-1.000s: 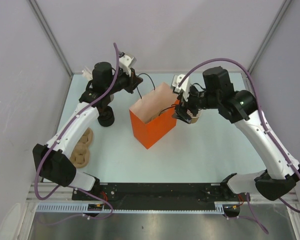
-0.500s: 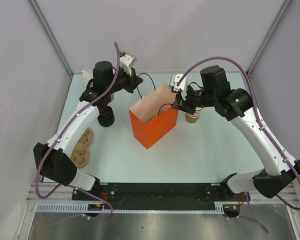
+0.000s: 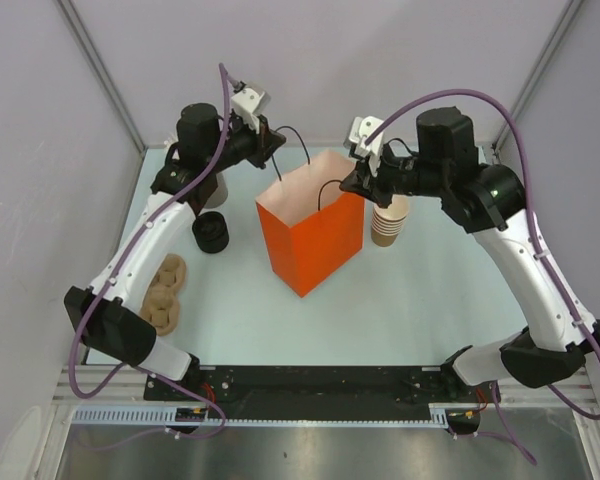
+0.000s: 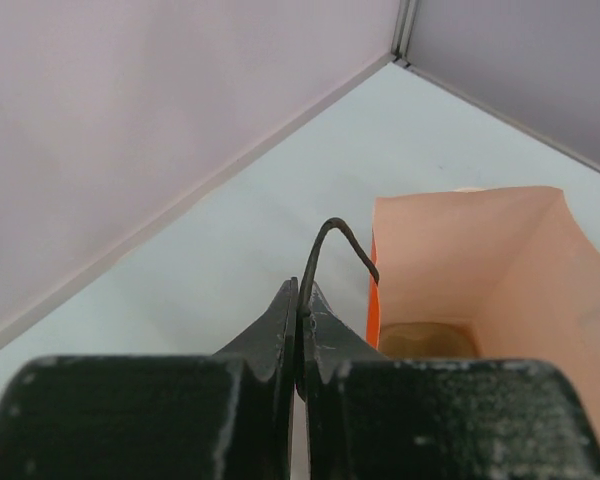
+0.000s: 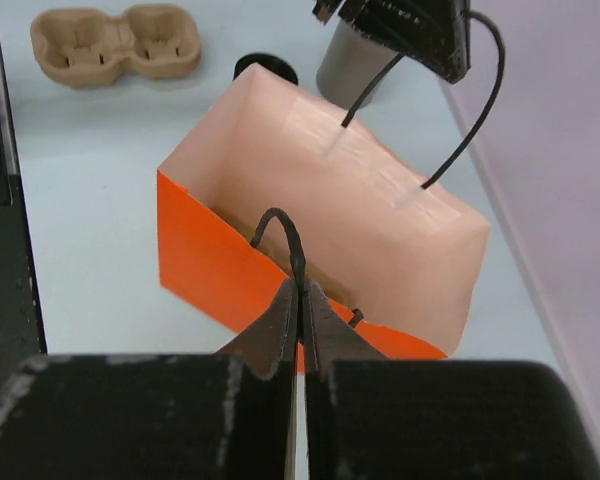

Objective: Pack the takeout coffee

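"Takeout coffee — where is it?"

"Hard to tell. A dim tan shape point(image 4: 425, 340) on the floor of the orange paper bag point(image 3: 315, 245) may be it; no black lid shows there."

"And the jaws?"

"The left jaws pinch one black cord handle point(image 4: 332, 222), the right jaws the other point(image 5: 276, 213). That shape sits below and between them — neither arm nearer, I judge; its axis is unreadable."
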{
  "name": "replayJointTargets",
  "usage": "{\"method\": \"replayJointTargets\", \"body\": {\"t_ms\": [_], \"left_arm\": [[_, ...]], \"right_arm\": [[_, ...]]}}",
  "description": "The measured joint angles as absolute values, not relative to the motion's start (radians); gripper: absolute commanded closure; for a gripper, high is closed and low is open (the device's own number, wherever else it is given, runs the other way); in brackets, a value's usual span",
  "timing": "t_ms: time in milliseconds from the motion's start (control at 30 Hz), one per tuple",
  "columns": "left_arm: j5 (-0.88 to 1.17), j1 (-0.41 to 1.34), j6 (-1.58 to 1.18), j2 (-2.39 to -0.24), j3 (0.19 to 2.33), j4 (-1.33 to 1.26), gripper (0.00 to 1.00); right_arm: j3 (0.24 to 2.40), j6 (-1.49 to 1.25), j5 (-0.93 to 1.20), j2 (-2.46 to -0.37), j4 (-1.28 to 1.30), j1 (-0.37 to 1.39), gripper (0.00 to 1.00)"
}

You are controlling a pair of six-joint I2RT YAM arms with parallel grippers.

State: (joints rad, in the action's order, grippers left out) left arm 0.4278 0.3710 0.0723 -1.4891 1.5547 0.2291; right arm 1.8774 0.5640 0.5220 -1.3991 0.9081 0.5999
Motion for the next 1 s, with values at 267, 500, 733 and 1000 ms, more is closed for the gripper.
{"method": "replayJointTargets", "body": {"t_ms": [267, 500, 733, 1000], "left_arm": [[0.431, 0.371, 0.082, -1.488, 1.601, 0.23, 0.96], [0.43, 0.382, 0.112, -1.453, 1.439, 0.197, 0.96], [0.429, 0.404, 0.141, -1.46, 1.393, 0.207, 0.96], [0.427, 0.406, 0.145, -1.465, 1.503, 0.225, 0.96]], "right_arm": [[1.943, 0.538, 0.516, -1.391, 0.902, 0.607, 1.0], [1.679, 0.564, 0.472, -1.344, 0.896, 0.68, 1.0], [1.623, 0.578, 0.425, -1.339, 0.909, 0.73, 1.0], [1.638, 0.582, 0.427, -1.328, 0.9, 0.729, 1.0]]}}
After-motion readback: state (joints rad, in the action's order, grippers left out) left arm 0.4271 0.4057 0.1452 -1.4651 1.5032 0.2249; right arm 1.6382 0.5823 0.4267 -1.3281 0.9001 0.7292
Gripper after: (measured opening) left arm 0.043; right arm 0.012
